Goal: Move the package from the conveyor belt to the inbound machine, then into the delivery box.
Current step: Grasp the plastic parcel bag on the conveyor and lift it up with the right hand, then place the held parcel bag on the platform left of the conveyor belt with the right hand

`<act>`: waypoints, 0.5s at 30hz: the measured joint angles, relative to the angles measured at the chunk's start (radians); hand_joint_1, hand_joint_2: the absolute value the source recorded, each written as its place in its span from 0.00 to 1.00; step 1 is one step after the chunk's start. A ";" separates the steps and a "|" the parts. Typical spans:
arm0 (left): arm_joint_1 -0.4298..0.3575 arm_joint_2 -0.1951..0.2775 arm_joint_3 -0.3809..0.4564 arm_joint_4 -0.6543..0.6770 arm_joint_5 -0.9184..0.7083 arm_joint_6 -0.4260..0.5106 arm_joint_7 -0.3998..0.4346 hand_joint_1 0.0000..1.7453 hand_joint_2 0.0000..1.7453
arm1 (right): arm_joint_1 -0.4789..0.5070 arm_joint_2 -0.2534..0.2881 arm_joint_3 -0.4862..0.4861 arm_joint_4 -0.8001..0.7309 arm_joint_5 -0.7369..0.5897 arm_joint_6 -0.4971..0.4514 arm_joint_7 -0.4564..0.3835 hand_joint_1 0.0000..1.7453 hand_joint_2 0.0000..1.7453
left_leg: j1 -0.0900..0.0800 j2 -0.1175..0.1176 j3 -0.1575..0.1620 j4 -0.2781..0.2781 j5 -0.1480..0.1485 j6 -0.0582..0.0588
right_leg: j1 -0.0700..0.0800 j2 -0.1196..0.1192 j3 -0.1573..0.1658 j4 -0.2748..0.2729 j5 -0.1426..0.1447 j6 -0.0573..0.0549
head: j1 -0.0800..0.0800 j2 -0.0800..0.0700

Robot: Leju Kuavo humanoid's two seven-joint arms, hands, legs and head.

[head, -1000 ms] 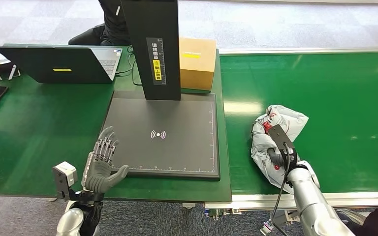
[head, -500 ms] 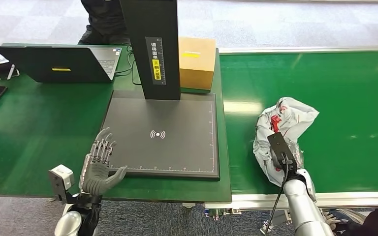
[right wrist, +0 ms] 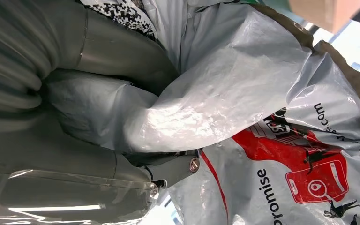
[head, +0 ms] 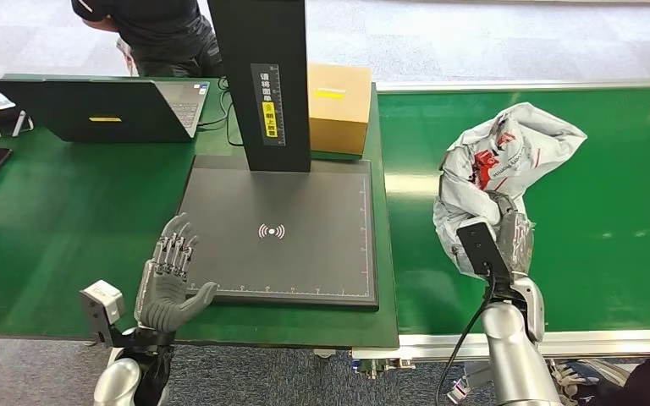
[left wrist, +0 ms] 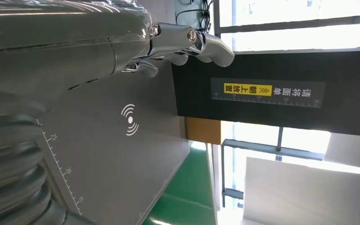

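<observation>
While left hand (head: pixel 169 283) fingers spread empty, right hand (head: pixel 508 241) fingers grip crinkled glossy grey plastic package (head: pixel 495 165).

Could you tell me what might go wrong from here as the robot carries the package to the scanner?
The right hand grips only a bunch of the package's loose plastic film, so it could slip free or swing. The dangling bag might snag the scanner plate's edge. The left hand, open over the plate's corner, could get in the way when the package is set down.
</observation>
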 joint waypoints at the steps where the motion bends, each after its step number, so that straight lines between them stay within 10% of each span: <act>1: -0.002 0.000 0.000 0.000 0.000 0.000 -0.002 0.00 1.00 | 0.000 0.001 0.008 -0.009 0.001 0.008 -0.005 1.00 1.00 | 0.000 0.000 0.000 0.000 0.000 0.000 | 0.000 0.000 0.000 0.000 0.000 0.000 | 0.000 0.000; 15: -0.013 0.000 -0.005 0.003 0.002 0.000 -0.018 0.00 1.00 | -0.030 0.002 0.118 -0.021 0.032 0.072 -0.011 1.00 1.00 | 0.000 0.000 0.000 0.000 0.000 0.000 | 0.000 0.000 0.000 0.000 0.000 0.000 | 0.000 0.000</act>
